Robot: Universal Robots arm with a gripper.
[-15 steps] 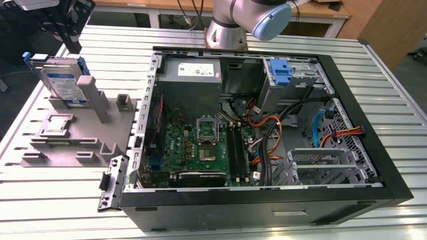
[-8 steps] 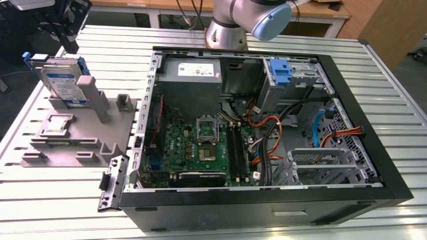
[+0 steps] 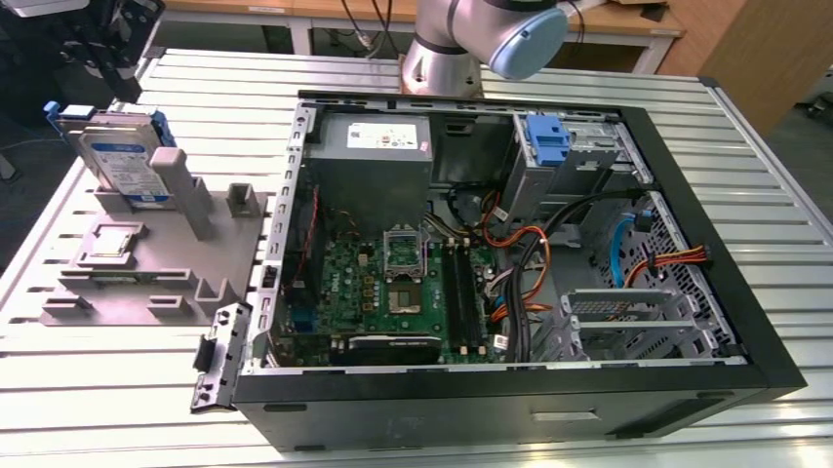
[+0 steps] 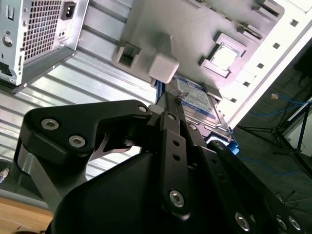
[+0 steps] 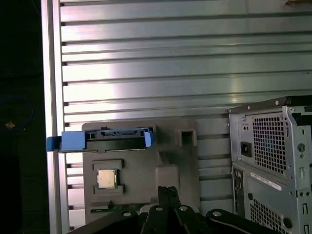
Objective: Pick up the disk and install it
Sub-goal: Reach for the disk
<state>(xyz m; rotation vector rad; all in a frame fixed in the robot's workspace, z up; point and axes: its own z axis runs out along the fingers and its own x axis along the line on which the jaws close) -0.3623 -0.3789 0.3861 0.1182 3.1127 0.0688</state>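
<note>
Standing on edge in a grey holder (image 3: 156, 278) on the desk (image 3: 117, 390), the disk (image 3: 115, 156) is partly hidden by a grey post (image 3: 178, 185), at the exterior view's left of the open computer (image 3: 521, 395). Above the holder, the hand (image 5: 166, 189) hangs clenched, empty.

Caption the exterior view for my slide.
Disk standing in a grey fixture at the exterior view's left, beside the open computer case on a slatted table.

only legible text in any view is DELL on the motherboard, disk (image 3: 117, 156) has a white-and-blue label, print unreadable, power supply (image 3: 371, 175) has a white sticker (image 3: 390, 135), unreadable, case rear (image 5: 273, 209) has a white strip sticker (image 5: 265, 179), unreadable
</note>
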